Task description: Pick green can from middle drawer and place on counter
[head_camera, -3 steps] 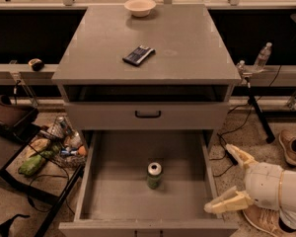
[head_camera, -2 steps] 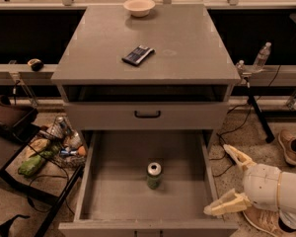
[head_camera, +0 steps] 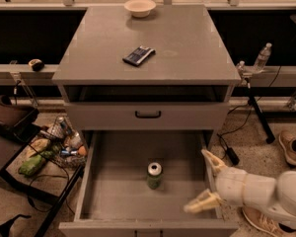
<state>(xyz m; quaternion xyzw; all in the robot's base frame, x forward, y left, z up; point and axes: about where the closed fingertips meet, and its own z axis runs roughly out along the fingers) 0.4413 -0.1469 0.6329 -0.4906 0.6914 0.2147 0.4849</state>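
The green can stands upright on the floor of the open middle drawer, near its centre. My gripper is at the lower right, over the drawer's right wall, to the right of the can and apart from it. Its two pale fingers are spread wide, one fingertip up and one low near the drawer front, with nothing between them. The counter is the flat grey top of the cabinet above.
A cream bowl and a dark flat packet lie on the counter. A shallower drawer front with a black handle sits above the open drawer. A clear bottle stands at right. A basket of clutter sits at left.
My gripper has shifted slightly left toward the drawer's right wall. The can has not moved.
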